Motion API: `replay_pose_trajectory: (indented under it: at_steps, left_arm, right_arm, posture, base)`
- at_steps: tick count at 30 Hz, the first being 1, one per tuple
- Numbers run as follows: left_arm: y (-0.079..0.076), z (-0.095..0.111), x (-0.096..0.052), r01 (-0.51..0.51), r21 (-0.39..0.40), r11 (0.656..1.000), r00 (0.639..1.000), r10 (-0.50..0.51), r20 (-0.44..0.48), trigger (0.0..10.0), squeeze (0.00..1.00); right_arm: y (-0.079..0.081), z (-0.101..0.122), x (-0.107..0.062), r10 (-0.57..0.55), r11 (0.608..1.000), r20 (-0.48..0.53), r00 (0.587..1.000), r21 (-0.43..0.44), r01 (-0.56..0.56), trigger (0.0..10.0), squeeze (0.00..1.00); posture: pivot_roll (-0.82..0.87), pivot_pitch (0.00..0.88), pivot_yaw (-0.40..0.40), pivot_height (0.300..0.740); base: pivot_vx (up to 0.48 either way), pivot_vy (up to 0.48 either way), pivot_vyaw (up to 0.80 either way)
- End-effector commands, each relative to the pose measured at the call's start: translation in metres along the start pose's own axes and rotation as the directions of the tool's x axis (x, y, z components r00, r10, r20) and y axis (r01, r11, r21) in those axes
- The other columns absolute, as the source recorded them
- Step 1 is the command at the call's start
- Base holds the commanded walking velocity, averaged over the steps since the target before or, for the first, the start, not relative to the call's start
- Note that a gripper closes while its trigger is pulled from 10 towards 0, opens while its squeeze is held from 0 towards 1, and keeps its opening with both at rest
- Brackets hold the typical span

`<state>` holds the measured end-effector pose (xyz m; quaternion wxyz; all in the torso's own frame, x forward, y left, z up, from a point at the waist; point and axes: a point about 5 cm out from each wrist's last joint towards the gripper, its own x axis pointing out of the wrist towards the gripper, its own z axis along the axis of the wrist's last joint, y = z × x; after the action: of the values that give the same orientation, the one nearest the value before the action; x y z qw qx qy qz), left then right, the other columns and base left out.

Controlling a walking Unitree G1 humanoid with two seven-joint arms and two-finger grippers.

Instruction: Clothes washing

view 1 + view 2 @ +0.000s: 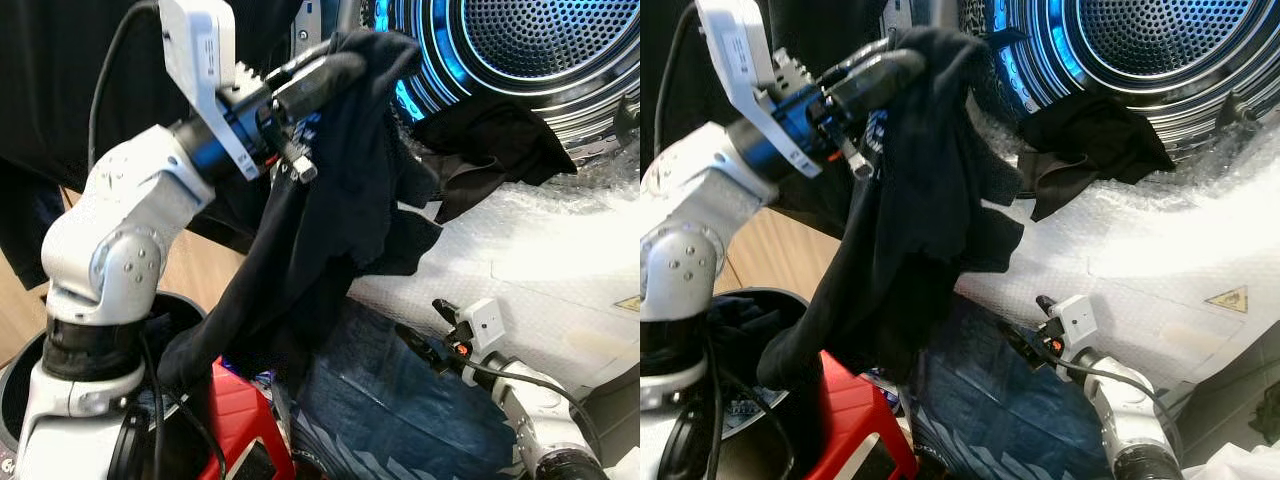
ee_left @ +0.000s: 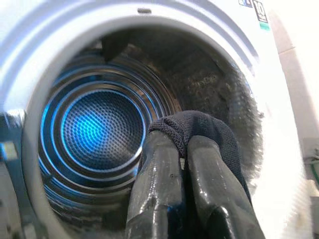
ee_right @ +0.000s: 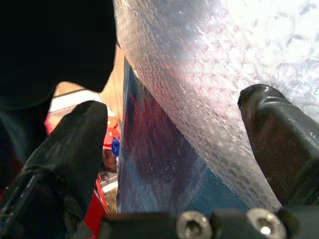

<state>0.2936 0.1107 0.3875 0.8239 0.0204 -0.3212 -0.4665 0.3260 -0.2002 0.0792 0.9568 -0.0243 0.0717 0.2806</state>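
High up, left gripper (image 2: 183, 149) pinching dark garment (image 1: 330, 200)

Left hand (image 1: 335, 68) raised, fingers pinched together; right hand (image 1: 425, 335) low, fingers spread apart.

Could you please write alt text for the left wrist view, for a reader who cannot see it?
The left gripper, jaws shut on a dark garment, points into the open washing machine drum, whose perforated metal wall glows blue. The white door surround frames the opening.
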Motion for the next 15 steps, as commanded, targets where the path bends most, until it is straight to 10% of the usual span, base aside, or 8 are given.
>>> replay_pose_trajectory:
  at_steps: [1,15]
  left_arm:
    - [0.003,0.014,0.005,0.018,0.061,0.998,0.999,-0.021,0.042,10.0,0.00]
    - [0.005,-0.019,0.024,0.153,0.043,0.987,0.987,-0.151,-0.048,10.0,0.00]
  right_arm:
    - [0.001,-0.018,-0.005,-0.033,0.997,-0.077,0.997,0.061,0.037,10.0,0.00]
    - [0.003,-0.026,-0.016,-0.053,0.995,-0.046,0.998,0.083,0.057,10.0,0.00]
  posture:
    - [0.08,0.000,0.021,0.740]
    - [0.01,0.000,0.076,0.740]
  base:
    - [0.000,0.000,0.00]
    - [0.000,0.000,0.00]
